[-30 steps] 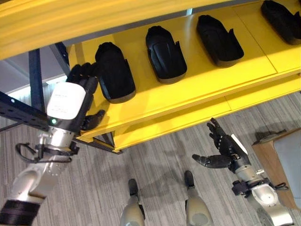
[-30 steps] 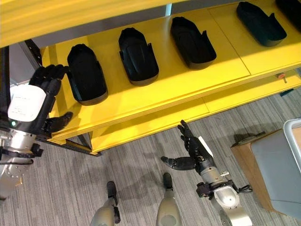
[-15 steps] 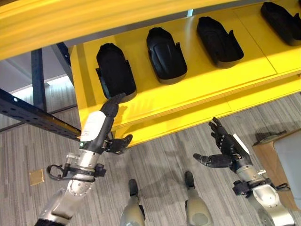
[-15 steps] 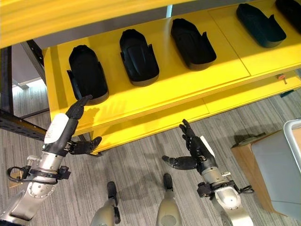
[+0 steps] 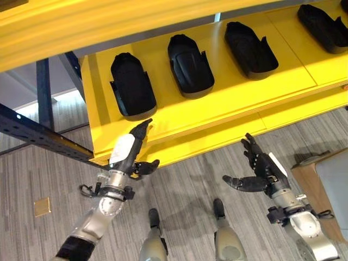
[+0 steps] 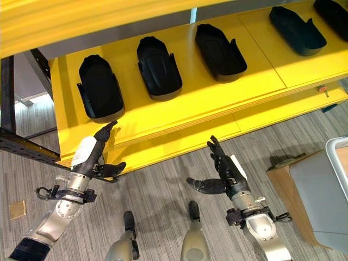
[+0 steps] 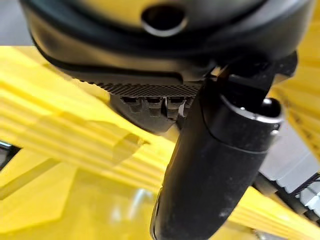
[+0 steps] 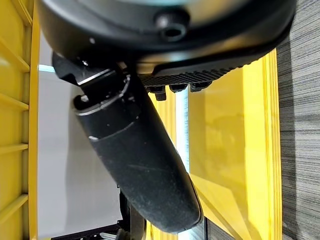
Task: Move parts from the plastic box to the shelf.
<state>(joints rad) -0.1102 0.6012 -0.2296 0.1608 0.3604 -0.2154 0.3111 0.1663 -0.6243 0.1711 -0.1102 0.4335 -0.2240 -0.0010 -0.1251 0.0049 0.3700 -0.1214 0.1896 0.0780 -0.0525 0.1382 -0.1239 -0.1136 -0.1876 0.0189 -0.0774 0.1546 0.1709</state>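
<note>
Several black moulded parts lie in a row on the yellow shelf (image 5: 217,103); the leftmost part (image 5: 132,84) rests near the shelf's left end, with the second part (image 5: 189,65) and the third part (image 5: 250,42) to its right. My left hand (image 5: 126,155) hangs open just below the shelf's front edge under the leftmost part, fingers straight and holding nothing; its thumb (image 7: 215,165) stands against yellow board in the left wrist view. My right hand (image 5: 261,171) is open over the floor, palm inward and empty, with its thumb (image 8: 135,160) in the right wrist view.
A grey plastic box (image 6: 321,201) stands on a brown stand at the right edge. A dark metal frame beam (image 5: 38,133) runs along the shelf's left side. A lower yellow board (image 5: 228,136) juts out under the shelf. Grey floor lies between the hands.
My left hand has dropped back below the shelf's front edge. The right hand has hardly moved.
</note>
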